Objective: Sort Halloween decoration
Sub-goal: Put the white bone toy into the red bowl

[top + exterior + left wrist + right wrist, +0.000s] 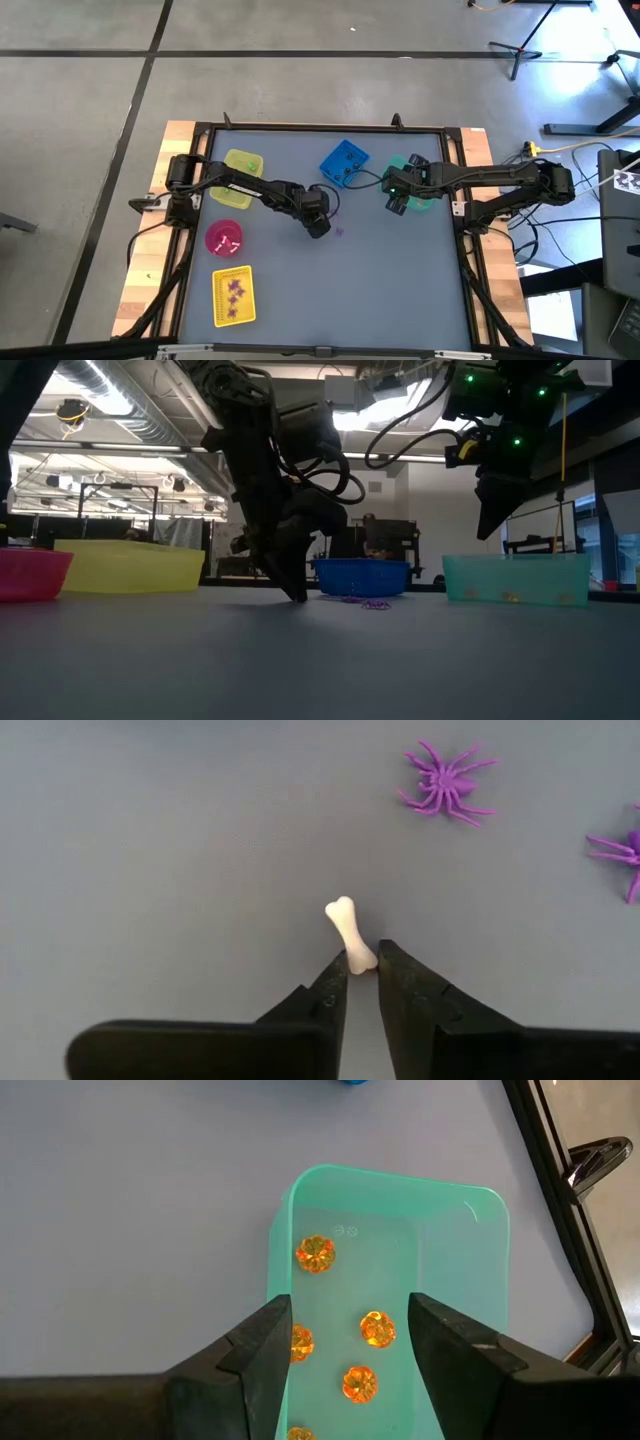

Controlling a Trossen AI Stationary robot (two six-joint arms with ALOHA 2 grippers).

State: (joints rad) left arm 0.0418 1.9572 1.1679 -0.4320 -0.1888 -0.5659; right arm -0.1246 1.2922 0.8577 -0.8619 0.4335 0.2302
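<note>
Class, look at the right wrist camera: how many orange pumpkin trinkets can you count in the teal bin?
5, all inside the teal bin: one toward the far end, one mid-bin, one beside the claw's finger, one nearer, one cut off at the picture's edge. The fingers may hide more.

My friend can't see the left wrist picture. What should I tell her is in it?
The left hand pinches one end of a small white plastic bone on the grey table. Two purple plastic spiders lie farther off.

White bone (350,932), purple spiders (446,782), orange pumpkins (315,1253)
</note>
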